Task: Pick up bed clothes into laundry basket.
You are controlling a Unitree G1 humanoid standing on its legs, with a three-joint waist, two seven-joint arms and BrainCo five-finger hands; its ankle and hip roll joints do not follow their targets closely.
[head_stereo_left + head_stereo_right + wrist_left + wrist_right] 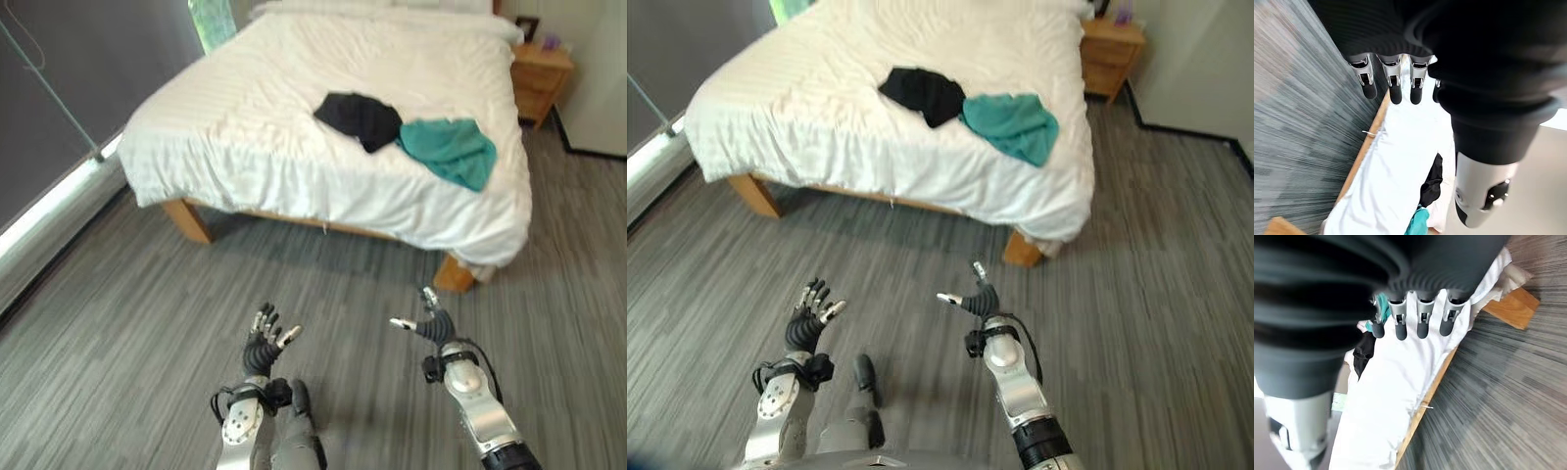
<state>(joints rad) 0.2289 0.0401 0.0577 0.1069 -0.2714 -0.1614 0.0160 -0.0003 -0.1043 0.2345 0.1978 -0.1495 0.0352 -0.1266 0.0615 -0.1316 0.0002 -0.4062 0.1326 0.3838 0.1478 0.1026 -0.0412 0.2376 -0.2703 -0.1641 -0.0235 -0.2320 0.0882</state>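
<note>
A black garment and a teal garment lie touching each other near the foot corner of a bed with a white cover. Both garments also show past my fingers, the black one and the teal one. My left hand is held over the grey floor well short of the bed, open and empty. My right hand is beside it at the same height, fingers straight, holding nothing.
A wooden nightstand stands at the bed's far right. A dark wall panel with a light strip at its foot runs along the left. Grey plank floor lies between me and the bed.
</note>
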